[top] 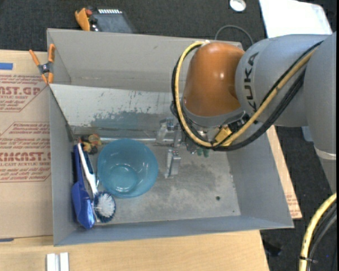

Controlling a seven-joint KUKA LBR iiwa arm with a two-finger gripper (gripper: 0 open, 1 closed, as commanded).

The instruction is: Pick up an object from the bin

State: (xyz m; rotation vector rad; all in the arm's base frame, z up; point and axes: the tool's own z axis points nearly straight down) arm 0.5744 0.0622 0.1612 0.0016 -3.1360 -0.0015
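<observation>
Dark floor (22, 16) behind the bin (118, 55)
Past the bin's far right corner, a white sheet (294, 13) and a small white disc (237, 4) lie on it.

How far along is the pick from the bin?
Done: the arm is inside the grey metal bin, with its pincer low, just right of the round translucent blue plastic bowl. In hand: nothing is visibly lifted; the bowl and the blue-handled white-bristled dish brush lie on the bin floor at the left. Left: the grasp itself and the lift out.
</observation>
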